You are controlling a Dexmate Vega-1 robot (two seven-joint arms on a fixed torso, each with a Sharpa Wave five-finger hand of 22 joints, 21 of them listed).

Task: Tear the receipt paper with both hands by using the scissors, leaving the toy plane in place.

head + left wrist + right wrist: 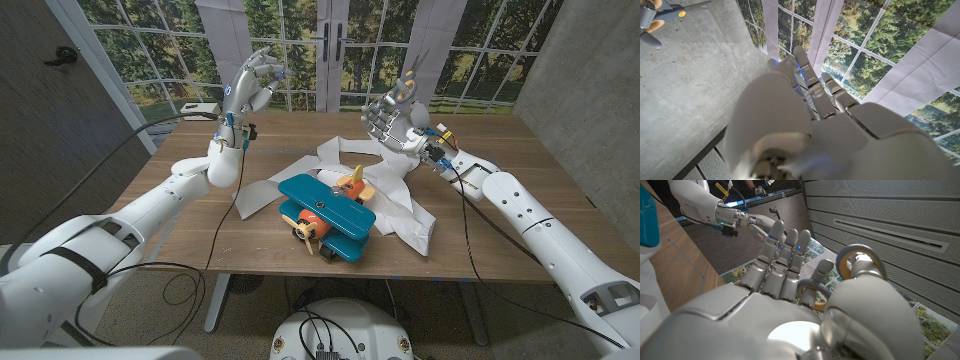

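Fingers spread on the left hand (248, 88); scissors (860, 265) gripped in the right hand (397, 118).
Both hands are raised above the table (180, 215), left and right of the plane (326, 215). Paper (400, 205) lies crumpled under and behind the plane, seemingly awaiting cutting.

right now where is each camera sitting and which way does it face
Head view: on the robot's head, looking down over the table, toy plane and receipt paper; both arms and raised hands show.
Left wrist view: behind the left hand, facing the window backdrop.
Right wrist view: behind the right hand, which holds the scissors.
Head and right wrist views share the left hand.
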